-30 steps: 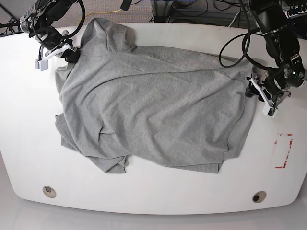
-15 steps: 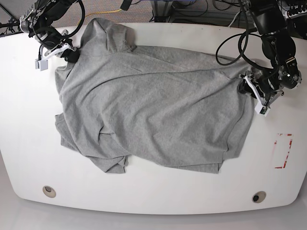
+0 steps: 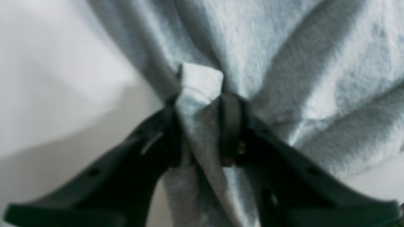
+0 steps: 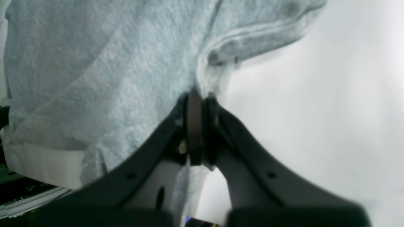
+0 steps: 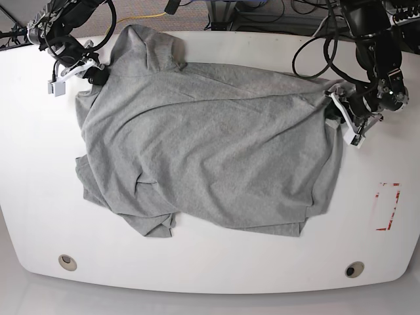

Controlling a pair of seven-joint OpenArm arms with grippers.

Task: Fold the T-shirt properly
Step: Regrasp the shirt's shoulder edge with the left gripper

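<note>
The grey T-shirt [image 5: 210,141] lies spread and rumpled on the white table [image 5: 210,262], plain side up, no lettering showing. My left gripper [image 5: 335,113], at the base view's right, is closing on a bunched fold of the shirt's right edge; the left wrist view shows the fabric [image 3: 202,104] between the black fingers [image 3: 232,126]. My right gripper [image 5: 98,73], at the upper left, is shut on the shirt's edge near a hemmed sleeve; the right wrist view shows the cloth [image 4: 126,72] held at the closed fingertips [image 4: 195,126].
A red-marked rectangle [image 5: 387,207] sits on the table at the right. Two round grommets [image 5: 67,262] [image 5: 354,270] are near the front edge. Cables and equipment [image 5: 262,13] lie behind the table's far edge.
My left gripper has moved toward the far edge and to the left over the table, carrying the shirt's right edge inward. My right gripper has stayed in place.
</note>
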